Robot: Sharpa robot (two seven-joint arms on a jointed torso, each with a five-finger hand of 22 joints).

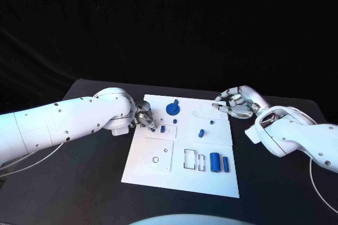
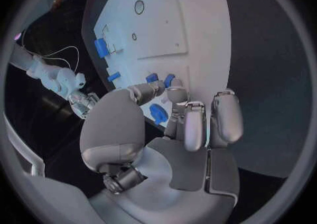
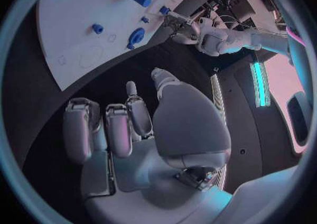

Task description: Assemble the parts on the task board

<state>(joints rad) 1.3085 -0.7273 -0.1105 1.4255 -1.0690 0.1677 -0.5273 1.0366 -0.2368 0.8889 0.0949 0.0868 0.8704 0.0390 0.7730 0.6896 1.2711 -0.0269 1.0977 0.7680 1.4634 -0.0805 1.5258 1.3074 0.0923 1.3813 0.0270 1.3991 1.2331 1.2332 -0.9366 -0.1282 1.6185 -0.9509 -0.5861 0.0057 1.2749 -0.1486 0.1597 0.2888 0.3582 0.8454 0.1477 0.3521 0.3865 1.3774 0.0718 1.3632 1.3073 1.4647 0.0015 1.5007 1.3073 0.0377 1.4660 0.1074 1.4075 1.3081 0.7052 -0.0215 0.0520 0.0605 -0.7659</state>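
The white task board [image 1: 151, 168] lies mid-table. My left hand [image 1: 144, 118] reaches over its left edge; its fingertips [image 2: 175, 94] sit right at two small blue pegs [image 1: 153, 129] [image 1: 162, 129], seen close up as pegs [image 2: 152, 77] [image 2: 169, 80]. Whether a peg is pinched is unclear. A blue gear-like disc [image 1: 172, 108] lies beyond the hand. A blue piece [image 1: 201, 133] and two blue cylinders [image 1: 214, 162] [image 1: 226, 163] lie further right. My right hand [image 1: 236, 103] hovers at the board's far right corner, fingers [image 3: 119, 129] curled in, holding nothing.
The board carries outlined slots [image 1: 190, 159] and a ring mark [image 1: 155, 160] near its front. Black table [image 1: 77, 186] surrounds it on all sides. In the right wrist view the left hand [image 3: 182, 23] shows across the board [image 3: 73, 18].
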